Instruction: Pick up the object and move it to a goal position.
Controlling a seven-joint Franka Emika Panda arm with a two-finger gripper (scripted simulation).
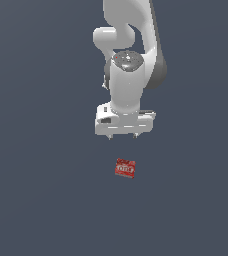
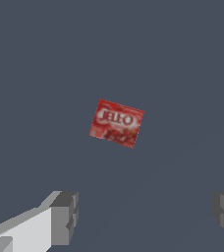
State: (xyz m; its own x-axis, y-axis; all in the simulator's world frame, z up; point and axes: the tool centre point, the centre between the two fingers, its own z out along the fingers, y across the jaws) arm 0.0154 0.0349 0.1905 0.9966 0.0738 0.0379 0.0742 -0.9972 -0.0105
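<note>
The object (image 1: 125, 168) is a small red box with white lettering, lying flat on the dark grey floor and turned a little askew. In the wrist view the object (image 2: 116, 123) shows its labelled face, well apart from both fingers. My white gripper (image 1: 122, 136) hangs above and slightly behind it, pointing down, with only short finger stubs showing in the exterior view. In the wrist view the gripper (image 2: 146, 211) is open, its grey fingertips (image 2: 65, 216) spread wide with nothing between them.
The plain dark grey floor (image 1: 36, 200) fills both views, with no other objects on it. The arm's white links (image 1: 128, 45) rise behind the gripper to the frame's upper edge.
</note>
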